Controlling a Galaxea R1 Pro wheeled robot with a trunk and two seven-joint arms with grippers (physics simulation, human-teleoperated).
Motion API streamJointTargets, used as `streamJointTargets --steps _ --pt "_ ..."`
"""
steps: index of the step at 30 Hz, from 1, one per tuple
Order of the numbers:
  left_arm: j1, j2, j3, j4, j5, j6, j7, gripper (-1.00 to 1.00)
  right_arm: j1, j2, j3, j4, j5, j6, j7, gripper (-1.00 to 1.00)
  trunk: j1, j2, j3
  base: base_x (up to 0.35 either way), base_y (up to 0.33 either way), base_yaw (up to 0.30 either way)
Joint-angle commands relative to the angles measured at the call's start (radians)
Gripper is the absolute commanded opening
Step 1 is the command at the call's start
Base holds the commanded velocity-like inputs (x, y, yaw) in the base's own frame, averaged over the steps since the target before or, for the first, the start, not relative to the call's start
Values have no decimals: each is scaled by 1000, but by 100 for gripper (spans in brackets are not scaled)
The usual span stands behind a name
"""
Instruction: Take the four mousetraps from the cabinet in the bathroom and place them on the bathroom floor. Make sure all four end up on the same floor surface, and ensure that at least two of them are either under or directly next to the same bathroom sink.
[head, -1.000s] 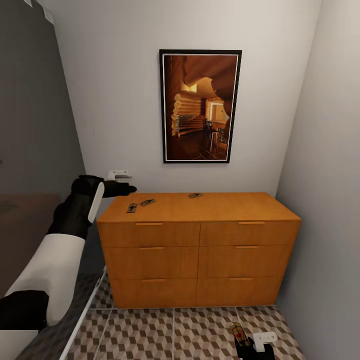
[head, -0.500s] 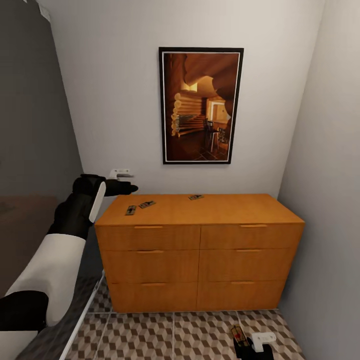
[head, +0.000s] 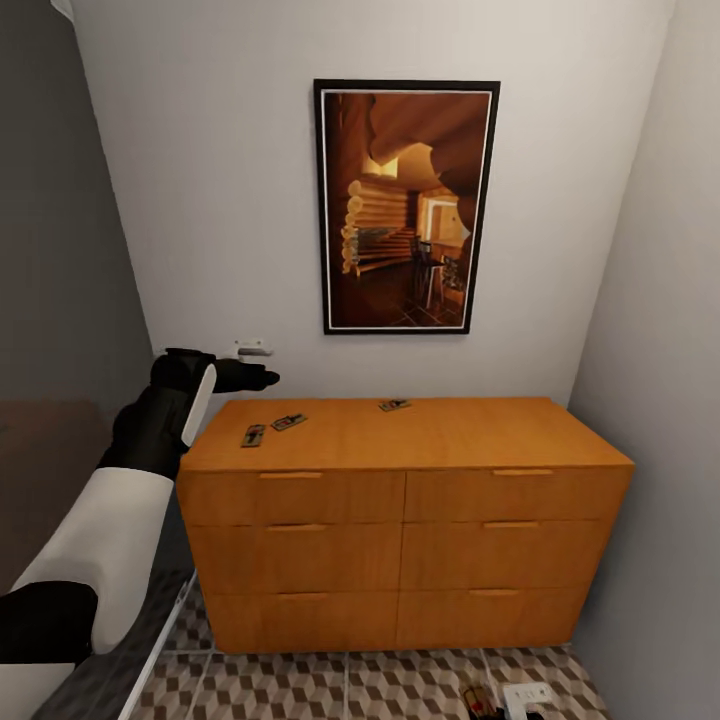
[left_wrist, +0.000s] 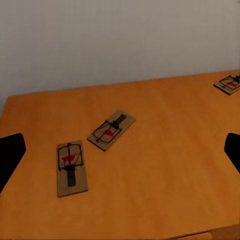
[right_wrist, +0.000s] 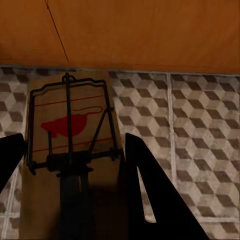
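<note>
- Between the earlier head pictures and now, the whole view has shifted: the cabinet (head: 405, 500) fills more of it and sits lower, and less tiled floor shows at the bottom, so the camera has gone closer. The traps on the top keep their places on the wood.
- Left gripper (head: 262, 378) hangs short of the cabinet's left rear corner, a little above the top. In the left wrist view its dark fingertips (left_wrist: 10, 152) stand wide apart at either edge with nothing between them, which I judge to be a readying for a pick.
- Three mousetraps lie flat on the cabinet top: the nearest mousetrap (left_wrist: 71, 167), a second mousetrap (left_wrist: 111, 129) just beside it at an angle, and a third mousetrap (left_wrist: 230, 83) well apart toward the back.
- Right gripper (right_wrist: 70, 165) is low near the bathroom floor (right_wrist: 200, 125), its dark fingers closed on either side of the fourth mousetrap (right_wrist: 70, 150). I judge it is kept low because this trap is bound for the floor.
- Materials: each trap is a thin tan wooden board with dark wire spring parts and a red mouse mark. Such flat boards leave little edge to grasp.
- Smooth orange-brown wood with flat bar handles makes up the cabinet; the floor tiles carry a brown, beige and white cube print with pale grout.
- Above hangs a dark-framed picture (head: 405, 205) on a plain white wall.
</note>
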Motion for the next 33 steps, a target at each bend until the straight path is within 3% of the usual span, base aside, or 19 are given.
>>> streamJointTargets --steps 1,5,14,19,22,23,24,26,33 --pt "-1 1 -3 -1 -1 4 -2 100 2 0 0 1 3 6 7 -100 0 -1 -1 234 0 0" --pt "-1 2 -7 -1 -1 3 -2 100 26 -2 0 1 -1 36 44 -100 0 -1 -1 196 0 0" --pt "1 6 -33 5 -1 3 -5 100 40 -10 -1 1 -3 42 55 -100 0 -1 -1 34 0 0" --pt "3 19 -56 20 -1 3 -49 100 43 -11 -1 2 -2 42 54 -100 0 -1 -1 2 0 0" --pt "3 41 -82 29 -1 3 -104 100 45 -11 -1 2 -2 42 54 -100 0 -1 -1 0 0 0" --pt "4 54 -100 34 -1 3 -136 100 45 -12 -1 2 -2 42 54 -100 0 -1 -1 0 0 0" --pt "4 81 -143 38 -1 2 -191 100 45 -13 -1 1 -2 42 54 -100 0 -1 -1 0 0 0" --pt "4 104 -173 40 -1 1 -220 100 45 -13 -1 1 -2 42 53 -100 0 -1 -1 0 0 0" --pt "4 122 -198 42 -1 1 -244 100 46 -13 -1 1 -2 42 52 -100 0 -1 -1 0 0 0"
